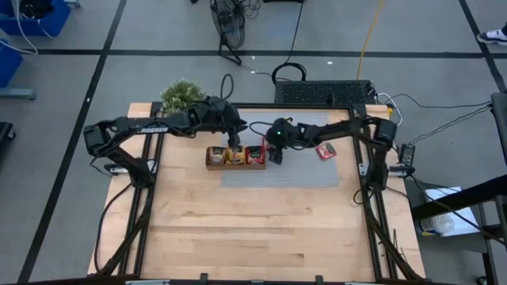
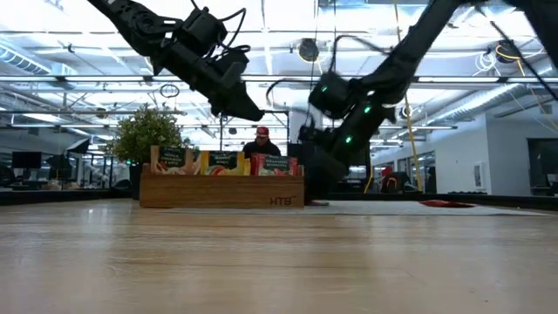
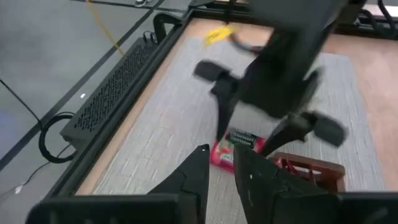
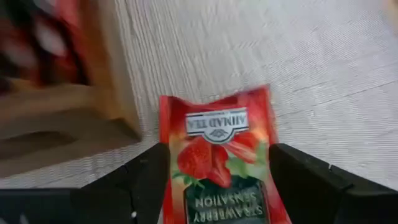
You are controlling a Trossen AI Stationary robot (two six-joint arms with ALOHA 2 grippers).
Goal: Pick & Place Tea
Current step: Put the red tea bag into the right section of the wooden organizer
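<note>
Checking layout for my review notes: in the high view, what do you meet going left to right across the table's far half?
Potted plant → wooden tray with the left tool above it → right tool at the tray's right end → loose red tea sachet on the grey mat.

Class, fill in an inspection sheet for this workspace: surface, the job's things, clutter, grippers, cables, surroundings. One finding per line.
Surface: wooden table with a grey mat under the work area.
Job's things: wooden tray on the mat's edge, holding sachets in three compartments; a red strawberry sachet between the right gripper's fingers; another red sachet lying flat on the mat.
Clutter: small potted plant at the table's far left corner.
Grippers: left gripper over the tray; right gripper beside the tray's right end, open around the sachet.
Cables: black and yellow cables on the floor.
Surroundings: a person behind the tray in the low view.
</note>
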